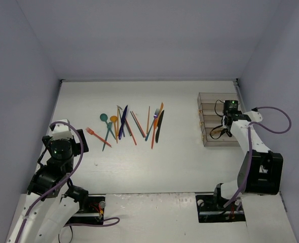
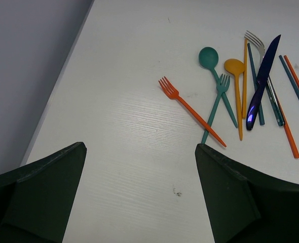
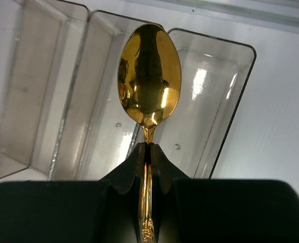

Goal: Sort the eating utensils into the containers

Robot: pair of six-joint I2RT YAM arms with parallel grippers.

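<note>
The eating utensils [image 1: 132, 124] lie in a loose pile mid-table: an orange fork [image 2: 190, 111], a teal spoon [image 2: 209, 56], a teal fork [image 2: 216, 101], an orange spoon [image 2: 234, 66], a navy knife [image 2: 263, 71], chopsticks and a black knife [image 1: 159, 125]. My left gripper [image 2: 139, 147] hovers open and holds nothing, near-left of the orange fork. The containers [image 1: 210, 139] sit at the far right, a row of clear bins. My right gripper [image 3: 149, 147] is shut on a gold spoon [image 3: 149, 76] by its neck. The spoon's bowl hangs over the wall between two bins [image 3: 78, 61].
Grey walls enclose the table on the left, back and right. The left wall [image 2: 28, 66] runs close beside my left gripper. The bins seen from the right wrist hold nothing. White tabletop [image 3: 281, 126] lies just beyond the outermost bin.
</note>
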